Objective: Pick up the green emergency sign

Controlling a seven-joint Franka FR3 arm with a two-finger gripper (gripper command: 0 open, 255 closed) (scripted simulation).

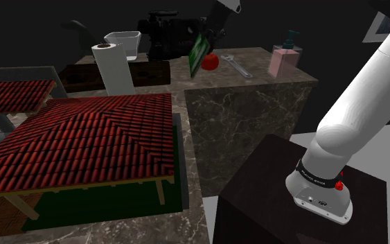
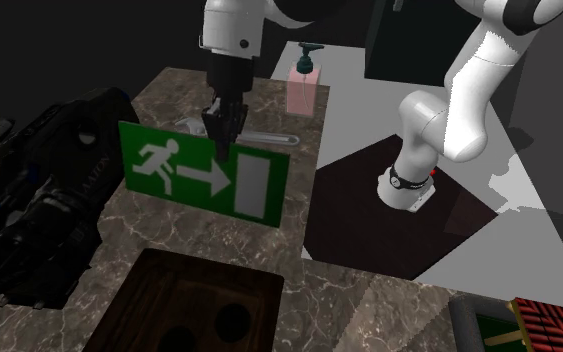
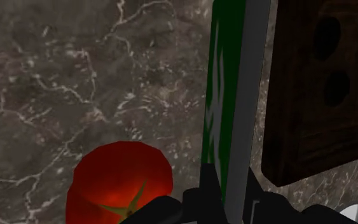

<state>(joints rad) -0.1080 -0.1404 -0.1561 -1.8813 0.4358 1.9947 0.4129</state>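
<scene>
Two black fingers (image 3: 199,207) of the pincer (image 2: 227,138) clamp the upper edge of the green emergency sign (image 2: 204,172), near its middle, so the board hangs roughly upright, apparently just clear of the marbled table (image 2: 269,250). Right below sits a red tomato (image 3: 120,184). A dark wooden block (image 3: 323,83) lies beside it, with a pink soap dispenser (image 2: 304,85) farther off. Thin, stiff and probably light, the sign may swing or slip; a mid-edge hold suits it.

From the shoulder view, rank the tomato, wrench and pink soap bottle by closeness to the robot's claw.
1. Tomato, just below the gripper.
2. Wrench, on the tomato's right in that view.
3. Pink soap bottle, near the counter's right edge.
</scene>
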